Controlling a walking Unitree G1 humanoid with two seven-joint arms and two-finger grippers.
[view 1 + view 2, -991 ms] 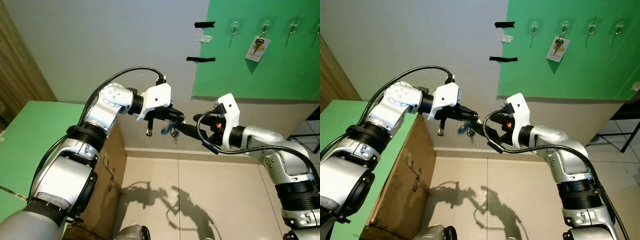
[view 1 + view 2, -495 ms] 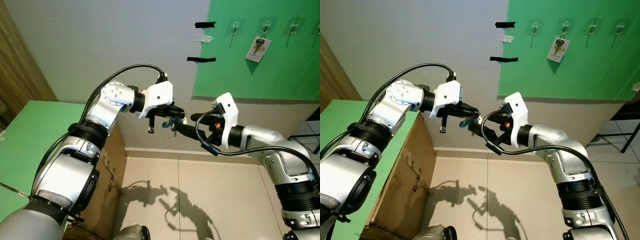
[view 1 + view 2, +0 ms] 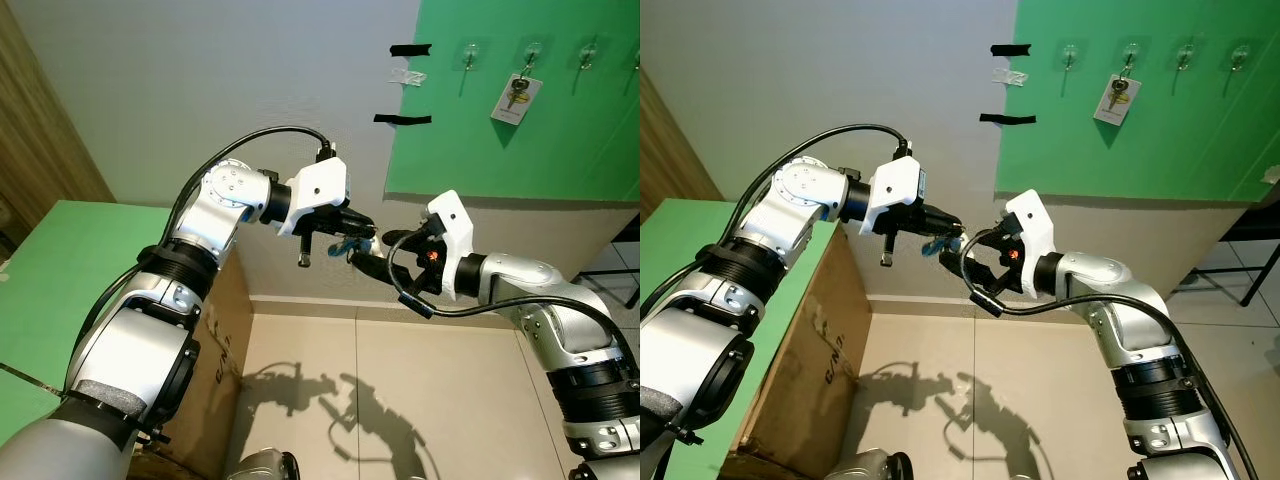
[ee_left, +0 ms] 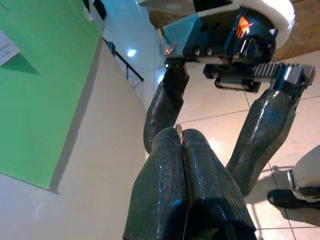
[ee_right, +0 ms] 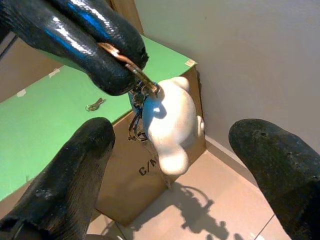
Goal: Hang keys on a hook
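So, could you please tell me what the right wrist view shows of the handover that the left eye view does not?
The right wrist view shows the keys pinched by their ring in the left gripper, with a white bear-shaped fob hanging below. The left eye view shows the wall hooks on the green panel, one bearing a tagged key. Both show the open right gripper flanking the keys.
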